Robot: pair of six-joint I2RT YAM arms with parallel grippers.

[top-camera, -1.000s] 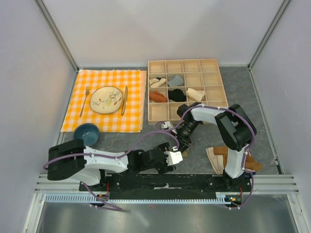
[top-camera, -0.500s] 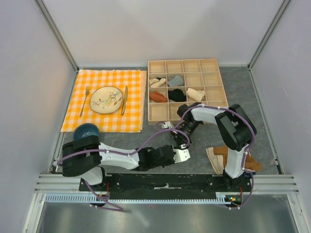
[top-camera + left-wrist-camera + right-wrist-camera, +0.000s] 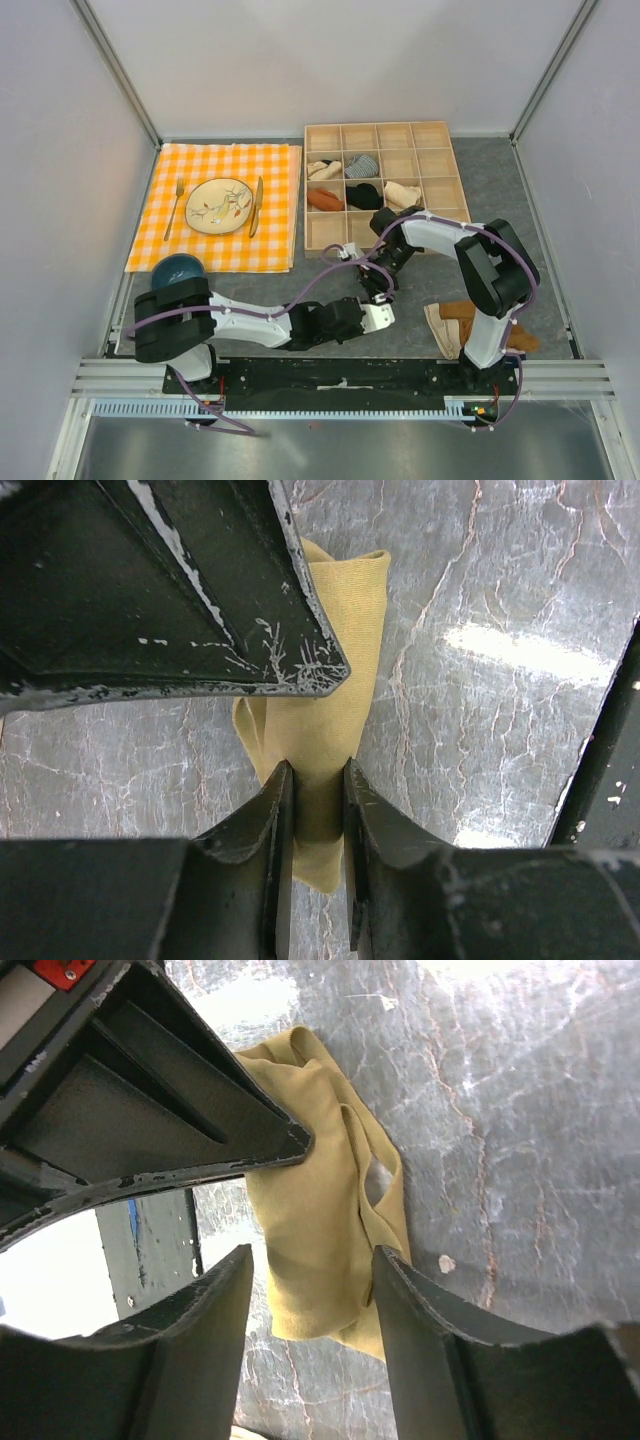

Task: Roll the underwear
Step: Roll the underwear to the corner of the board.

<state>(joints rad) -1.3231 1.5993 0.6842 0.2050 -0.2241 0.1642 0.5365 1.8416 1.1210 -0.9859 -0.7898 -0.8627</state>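
Now underwear (image 3: 340,630) pinched in left pincer (image 3: 318,780); right pincer (image 3: 312,1260) straddles it, jaws apart.

White shells, black joints on left arm (image 3: 245,322) and right arm (image 3: 432,228) — purple cables (image 3: 305,288) alongside; black pincer fingers (image 3: 240,880), scuffed.

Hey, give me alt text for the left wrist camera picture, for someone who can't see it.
The left gripper pinches a fold of the underwear, olive-yellow fabric lying bunched on the grey marbled table, seen close from above. A scuffed black wedge of hardware fills the upper left.
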